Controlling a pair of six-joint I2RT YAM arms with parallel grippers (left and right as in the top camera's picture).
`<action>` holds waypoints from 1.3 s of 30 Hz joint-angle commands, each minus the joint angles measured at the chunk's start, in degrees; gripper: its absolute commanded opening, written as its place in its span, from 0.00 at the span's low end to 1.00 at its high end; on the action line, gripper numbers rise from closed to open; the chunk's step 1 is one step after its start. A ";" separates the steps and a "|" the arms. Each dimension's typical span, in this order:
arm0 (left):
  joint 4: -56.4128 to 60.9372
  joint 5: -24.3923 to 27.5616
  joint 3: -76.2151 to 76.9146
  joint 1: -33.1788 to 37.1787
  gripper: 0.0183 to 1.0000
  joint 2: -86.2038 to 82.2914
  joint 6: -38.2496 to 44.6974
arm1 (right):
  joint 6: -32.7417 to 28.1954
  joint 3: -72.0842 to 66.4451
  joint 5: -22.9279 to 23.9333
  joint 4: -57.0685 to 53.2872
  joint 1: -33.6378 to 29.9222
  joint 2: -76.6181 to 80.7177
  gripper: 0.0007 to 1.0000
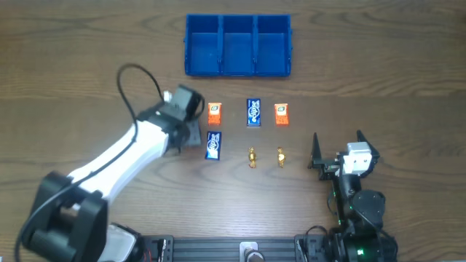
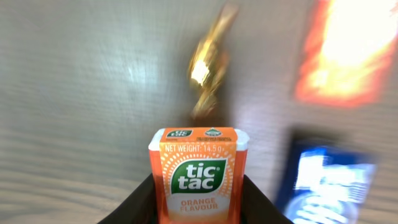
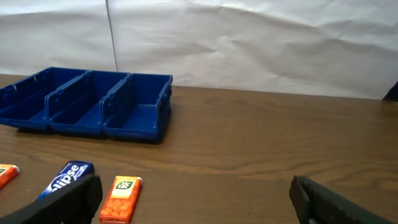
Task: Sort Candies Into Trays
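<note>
Orange box (image 2: 200,177): stands upright between the 2 fingers of the left pincer (image 2: 199,182), pinched on both long sides as far as the left wrist view tells. Cannot tell whether lifted or touching the surface (image 1: 87,65). In the top view, is hidden under the left pincer, left of the upper candy row, well short of the blue tray (image 1: 239,67).

Around it, 7 loose candies on the surface:
- 2 more orange boxes (image 1: 282,114), at the row's left and right ends
- blue pack (image 1: 253,112) between the 2 orange ones
- lower blue pack (image 1: 213,145) just below the left loose orange box
- left gold sweet (image 1: 252,157) and right gold sweet (image 1: 280,156) side by side in the lower row, a third gold sweet near the gripped box

Tray with 3 compartments, all 3 bare in the top view.

Judged at the very start: 0 of 8 candies sorted, the 1st pick in hand. Left to do: carry this box up to a compartment, then fetch the other 7, presumably 1 kind per compartment.

Left arm (image 1: 116,160): stretches from its base at the lower left diagonally up and rightward, wrist turned toward the candy rows.

Right arm (image 1: 357,204): stays folded close to its base at the lower right. Right pincer (image 1: 338,149) spread wide, holding nothing, apart from the right gold sweet and facing the tray across the surface.
</note>
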 commanded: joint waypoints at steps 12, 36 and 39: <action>-27.61 -7.02 79.03 4.26 0.28 33.86 6.21 | -0.46 -0.15 -0.11 -0.13 0.28 -0.42 1.00; -23.93 -5.11 85.20 6.03 0.81 48.52 11.82 | -0.46 -0.15 -0.09 -0.13 0.28 -0.42 1.00; -22.21 -5.14 78.53 5.22 0.82 43.67 9.57 | -0.46 -0.15 -0.09 -0.13 0.28 -0.42 1.00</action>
